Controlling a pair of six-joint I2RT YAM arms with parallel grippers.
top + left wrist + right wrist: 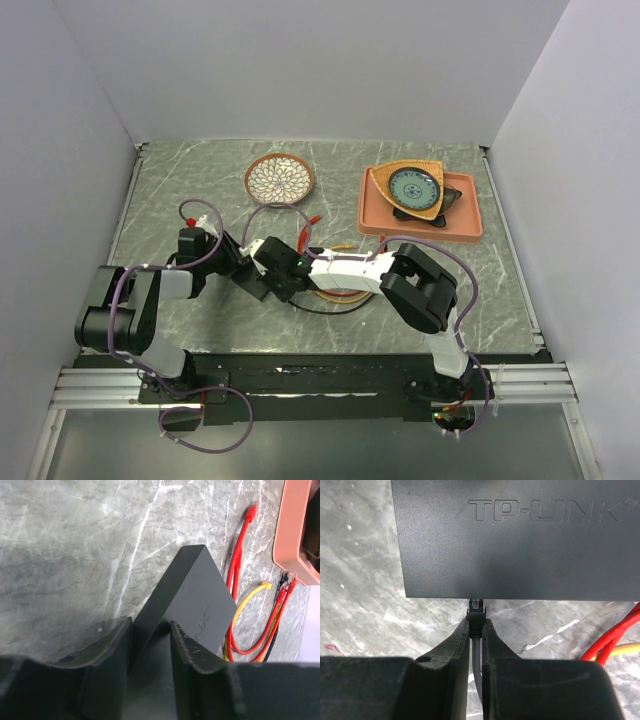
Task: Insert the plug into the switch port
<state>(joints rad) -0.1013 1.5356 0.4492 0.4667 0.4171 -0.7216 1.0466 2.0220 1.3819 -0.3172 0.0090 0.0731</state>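
Right wrist, plug point(475, 608) in right claw point(476, 626), touching switch point(520, 545)

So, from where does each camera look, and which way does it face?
Top: above and behind, facing down at the table; left arm, right arm show.
Left wrist: faces along the left hand, closing on the switch.
Right wrist: faces along the right hand, shut on the plug at the switch's edge.
Shared: wrist views both show switch and red cables.
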